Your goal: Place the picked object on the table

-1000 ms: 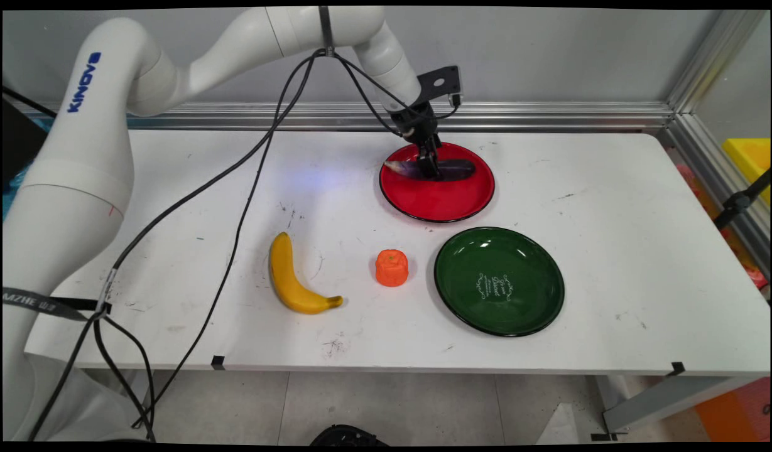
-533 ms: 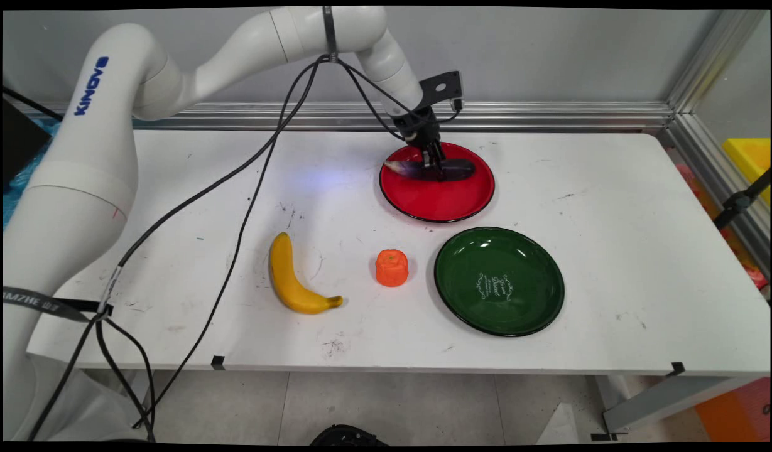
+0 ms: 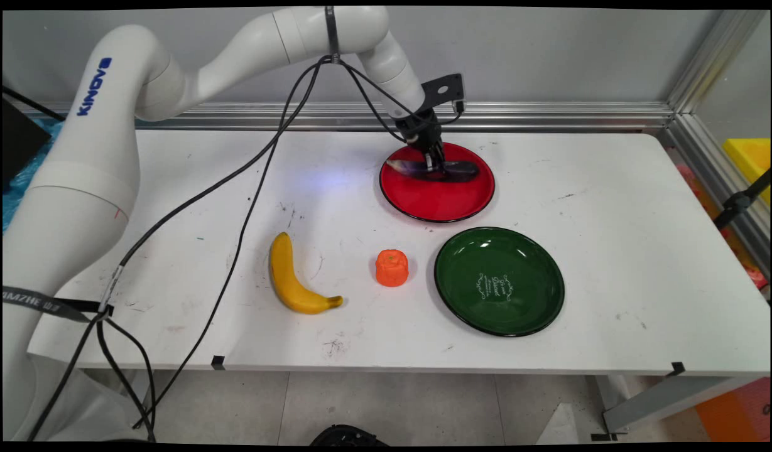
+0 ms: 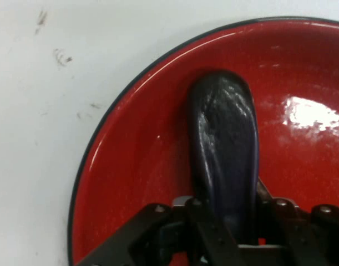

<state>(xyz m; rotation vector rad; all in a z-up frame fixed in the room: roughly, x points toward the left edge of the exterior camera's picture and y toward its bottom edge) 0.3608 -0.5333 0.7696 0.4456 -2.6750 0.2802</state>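
1. The gripper (image 3: 432,164) reaches down over the far part of the red plate (image 3: 437,201), its fingers pinching a dark purple eggplant (image 4: 224,149) across its middle.
2. The eggplant lies lengthwise on the plate's far side, one end poking out left of the fingers, the other right.
3. Nearer, a green plate (image 3: 499,314) sits just beside the red one.
4. Left of the green plate stands a small orange fruit (image 3: 392,268), then a banana (image 3: 289,279) farther left, well apart from the gripper.

Even, bright overhead light is flooding the white table (image 3: 612,251); soft shadows are falling. Glare is glinting on the red plate (image 4: 308,113); the hand view is looking slightly soft.
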